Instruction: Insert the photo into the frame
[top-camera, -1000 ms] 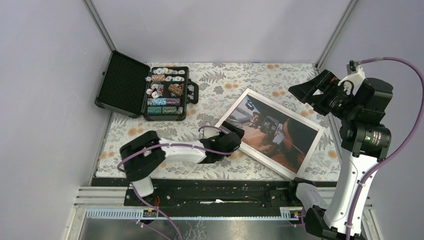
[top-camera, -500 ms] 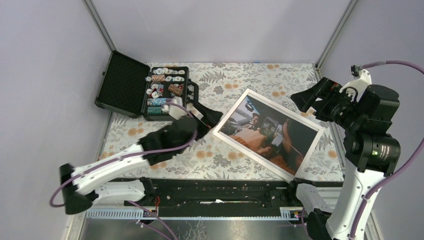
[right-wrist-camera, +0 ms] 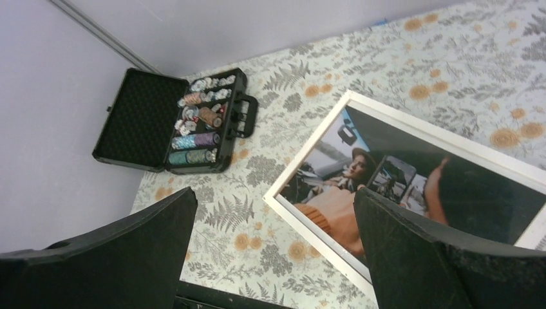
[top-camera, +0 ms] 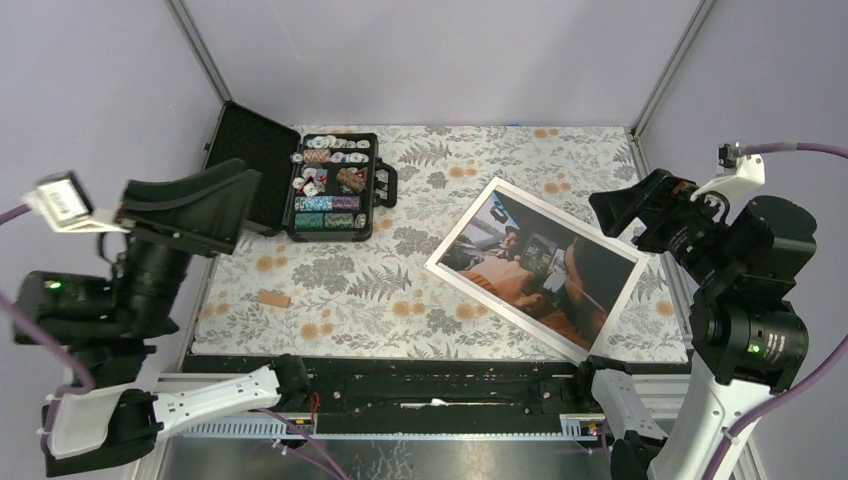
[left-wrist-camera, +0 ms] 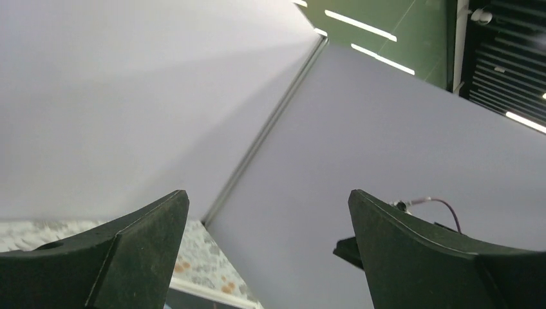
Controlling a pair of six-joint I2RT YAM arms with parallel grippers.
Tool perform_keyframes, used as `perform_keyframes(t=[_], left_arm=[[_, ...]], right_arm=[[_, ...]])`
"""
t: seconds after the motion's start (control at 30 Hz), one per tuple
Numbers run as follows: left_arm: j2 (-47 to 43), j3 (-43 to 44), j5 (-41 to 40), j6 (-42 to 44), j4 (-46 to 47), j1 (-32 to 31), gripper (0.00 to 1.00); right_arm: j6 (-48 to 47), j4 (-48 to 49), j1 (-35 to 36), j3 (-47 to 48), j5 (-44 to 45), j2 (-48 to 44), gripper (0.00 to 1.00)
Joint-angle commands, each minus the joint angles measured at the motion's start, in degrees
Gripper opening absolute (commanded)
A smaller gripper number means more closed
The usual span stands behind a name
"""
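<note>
1. The left arm has pulled away from the near-left corner of the photo (top-camera: 535,265) and now hangs raised at the worktop's (top-camera: 455,150) left side. Its camera looks at the enclosure wall.
2. The left claw (left-wrist-camera: 267,209) is spread wide with nothing between its fingers. The right claw (right-wrist-camera: 273,196), lifted over the right edge, is spread too and carries nothing.
3. The photo lies flat and face up on the right half of the worktop, turned at an angle. It sits inside a pale rim that I take to be the frame (top-camera: 502,302). I cannot separate that rim from the print's own white margin.
4. With both arms clear and the picture squared within its border, the placing looks finished or very nearly so.
5. The print is glossy and dark, with skin and orange tones. The rim is thin, straight and light.
6. The worktop wears a patterned cloth of grey ferns and orange flowers.
7. A black hard case (top-camera: 335,190) of poker chips stands open far left, and a small brown piece (top-camera: 272,298) lies near the front.
</note>
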Motion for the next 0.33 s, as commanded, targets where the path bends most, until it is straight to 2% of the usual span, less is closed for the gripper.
perform_keyframes(t=[0.0,0.3], left_arm=[[-0.09,3.7,0.71,9.42,-3.37,0.04,0.99],[-2.64,7.14,1.51,10.34,-3.18,0.06,0.99]], right_arm=[[1.54,6.96,0.37,0.38,-2.56,-2.61,1.0],[5.36,14.92,0.39,-2.19,-1.92,-7.11,1.0]])
